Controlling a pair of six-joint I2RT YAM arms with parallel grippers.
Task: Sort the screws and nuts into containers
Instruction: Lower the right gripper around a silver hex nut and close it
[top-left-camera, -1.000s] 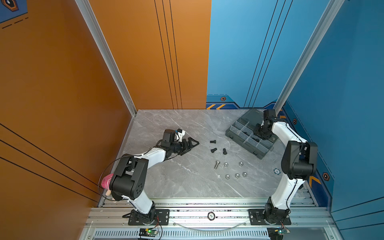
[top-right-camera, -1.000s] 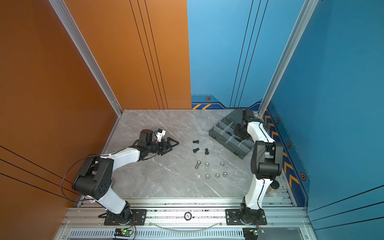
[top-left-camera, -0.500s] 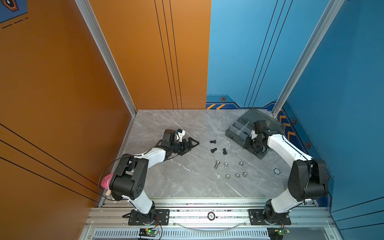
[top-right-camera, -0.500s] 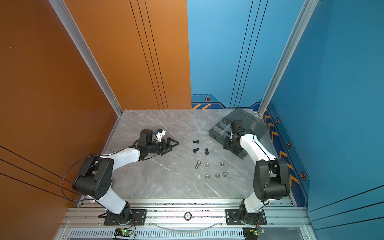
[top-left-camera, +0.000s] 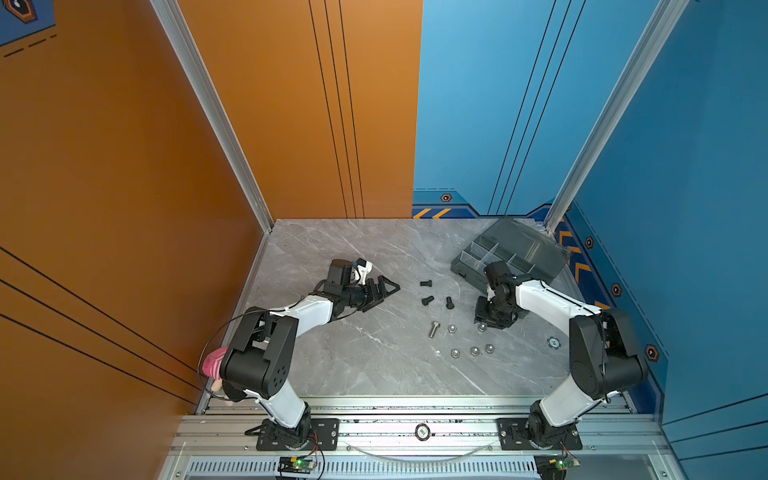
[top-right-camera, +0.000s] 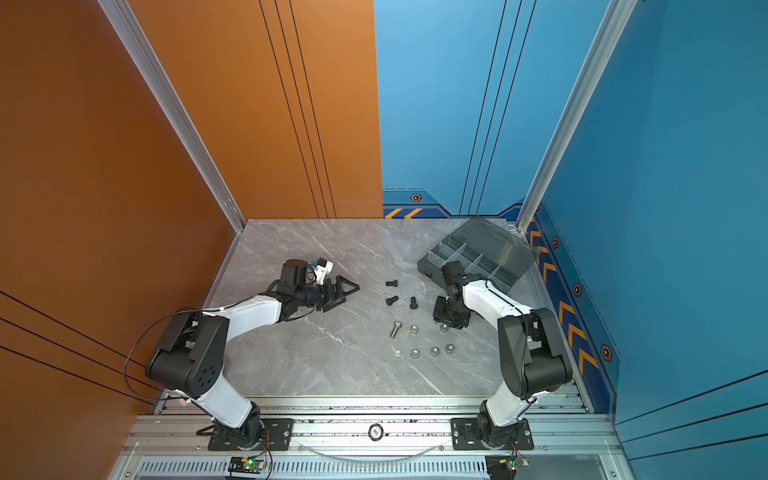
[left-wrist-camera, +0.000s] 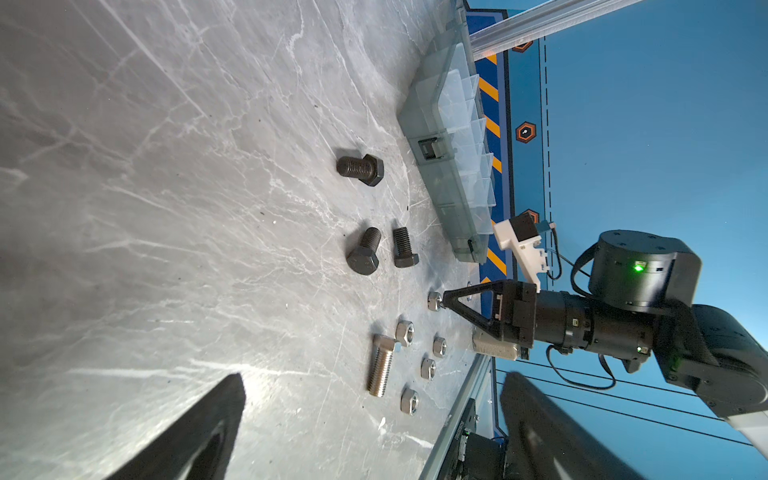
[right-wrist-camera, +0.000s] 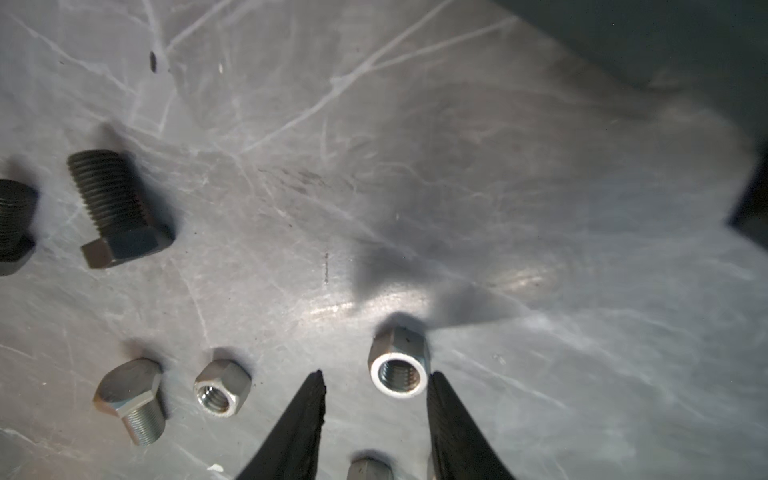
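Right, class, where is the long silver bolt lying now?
In both top views the silver bolt lies near the table's middle, just left of a silver nut, with three black bolts behind it.

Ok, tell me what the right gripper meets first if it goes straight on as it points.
Probably the silver nut: it sits between the right gripper's open fingertips, close against one finger. If that finger clears it, the tips reach the tabletop. Depth is unclear.

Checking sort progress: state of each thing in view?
Box, lid open.
Left gripper, open, empty.
Right gripper, open, straddling one nut.
Other nuts, four, loose on table.
Black bolts, three, lying on table.
Silver bolt, lying on table.
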